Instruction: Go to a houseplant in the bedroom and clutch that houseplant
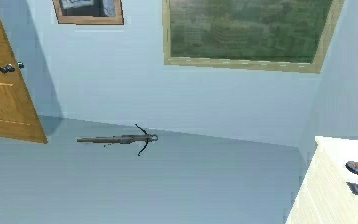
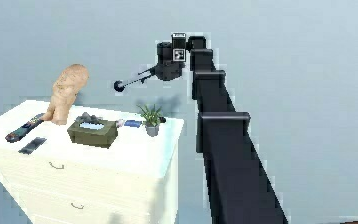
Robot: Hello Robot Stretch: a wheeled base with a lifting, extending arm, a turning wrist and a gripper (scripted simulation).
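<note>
A small houseplant (image 2: 150, 117) with thin green leaves stands in a pot near the back right corner of a white dresser's (image 2: 137, 165) top. My arm (image 2: 222, 130) rises as a dark bar to the right of the dresser. My gripper (image 2: 121, 86) reaches left from the arm's far end, higher in the arm side view than the plant. Its fingers (image 2: 137, 78) end against bare blue wall, and it holds nothing.
On the dresser lie a tan bust (image 2: 69, 92), a green tissue box (image 2: 94, 130), a remote (image 2: 27, 127) and a dark phone (image 2: 32, 146). The forward view has a wooden door (image 1: 7, 80) at left, a crossbow-like object (image 1: 127, 139) on the floor, two wall pictures (image 1: 252, 30) and the dresser's corner (image 1: 327, 195).
</note>
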